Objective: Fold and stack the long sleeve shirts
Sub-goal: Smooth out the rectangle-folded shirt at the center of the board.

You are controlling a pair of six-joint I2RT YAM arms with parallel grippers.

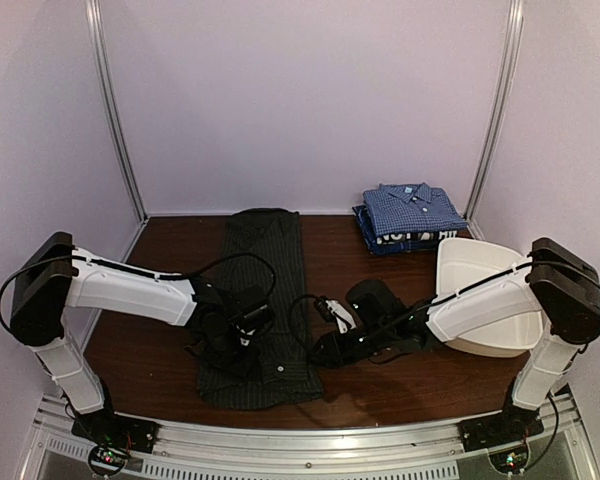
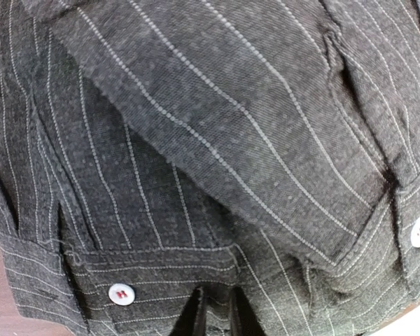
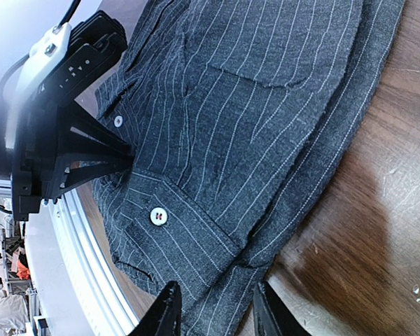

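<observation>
Your left end effector [image 2: 219, 316] pinches the charcoal shirt [image 1: 265, 262] near its 7 o'clock corner; the shirt lies lengthwise on the bench [image 1: 380, 390]. Your right end effector [image 3: 215, 311] gapes open at 5 o'clock. Probably close it next, then fold toward 12.

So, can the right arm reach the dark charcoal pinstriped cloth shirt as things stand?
Probably yes: the right gripper, open, hangs right over the edge of the dark charcoal pinstriped shirt, with nothing between them.

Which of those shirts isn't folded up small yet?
The charcoal pinstriped shirt, stretched out long; the blue checked shirt sits folded on the navy shirt.
</observation>
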